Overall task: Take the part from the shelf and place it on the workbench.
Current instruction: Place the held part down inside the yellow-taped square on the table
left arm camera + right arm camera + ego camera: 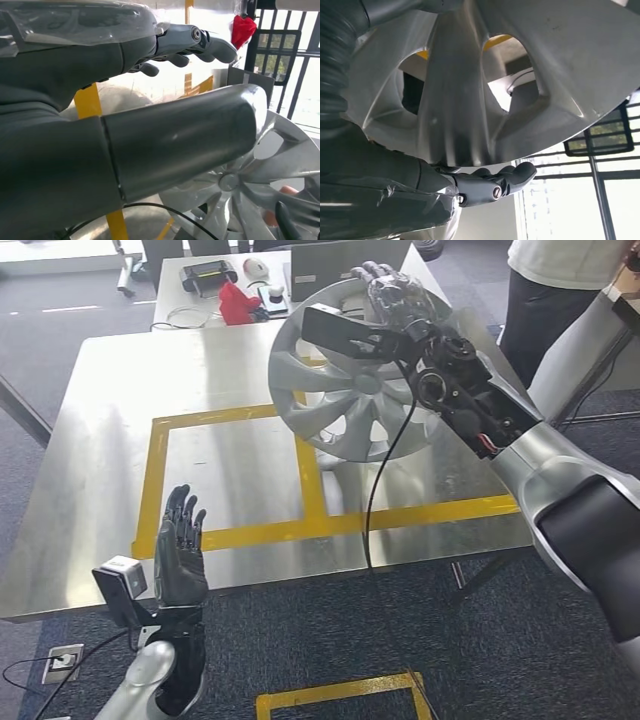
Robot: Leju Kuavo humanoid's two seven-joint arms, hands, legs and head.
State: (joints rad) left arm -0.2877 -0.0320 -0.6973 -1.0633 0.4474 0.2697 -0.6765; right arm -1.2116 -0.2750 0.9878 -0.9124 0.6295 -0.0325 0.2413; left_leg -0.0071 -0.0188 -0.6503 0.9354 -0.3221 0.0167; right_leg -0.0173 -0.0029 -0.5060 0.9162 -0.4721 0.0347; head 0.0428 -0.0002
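Holding near: our left hand (181, 550) is hanging upright just before the near edge of the workbench (90, 440), fingers (183, 510) straight and apart, gripping nothing; the left wrist view is showing the same fingers (211, 45) stretched out and empty.
Floor by us: we are seeing yellow tape (340, 692) on the blue carpet and a floor socket (62, 662) with a cable beside our left arm.
Workbench top: we are looking at a shiny metal sheet marked with yellow tape rectangles (302, 530).
Part: the silver wheel cover (355, 390) is standing tilted over the far right of the workbench, above the tape; whether its lower rim is touching the metal, we cannot tell.
Right hand: our right hand (396, 300) is gripping the wheel cover at its upper rim, fingers (508, 177) clamped against the edge in the right wrist view.
Farther off: a second table (173, 295) is carrying a red cloth (240, 302) and a black device (207, 278).
Far right: a person (562, 290) is standing beside the bench.
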